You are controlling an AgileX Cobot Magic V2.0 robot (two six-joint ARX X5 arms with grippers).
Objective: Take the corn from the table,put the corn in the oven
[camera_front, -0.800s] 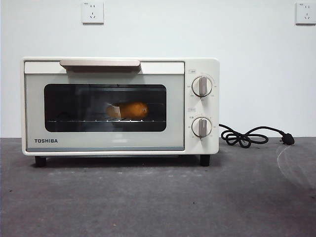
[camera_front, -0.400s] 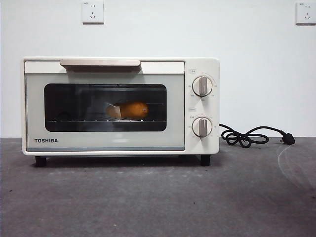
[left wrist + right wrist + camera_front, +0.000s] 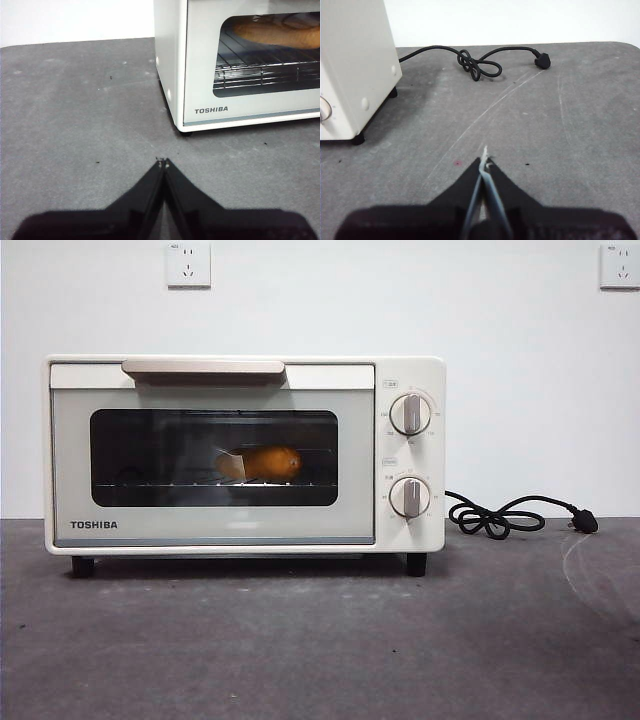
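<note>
The cream-white Toshiba oven point(image 3: 244, 454) stands on the dark grey table point(image 3: 320, 640) with its door closed. Behind the dark glass, the yellow-orange corn point(image 3: 262, 463) lies on the wire rack, its pale stub end pointing left. The left wrist view shows the corn point(image 3: 280, 34) through the window too, beyond the oven point(image 3: 200, 60) corner. My left gripper point(image 3: 163, 162) is shut and empty, low over the table off the oven's left front corner. My right gripper point(image 3: 484, 159) is shut and empty, over the table to the right of the oven point(image 3: 350, 65). Neither gripper appears in the front view.
A black power cord point(image 3: 505, 516) with its plug lies coiled on the table right of the oven, also visible as the cord point(image 3: 480, 62) in the right wrist view. Two wall sockets point(image 3: 188, 264) sit high on the white wall behind.
</note>
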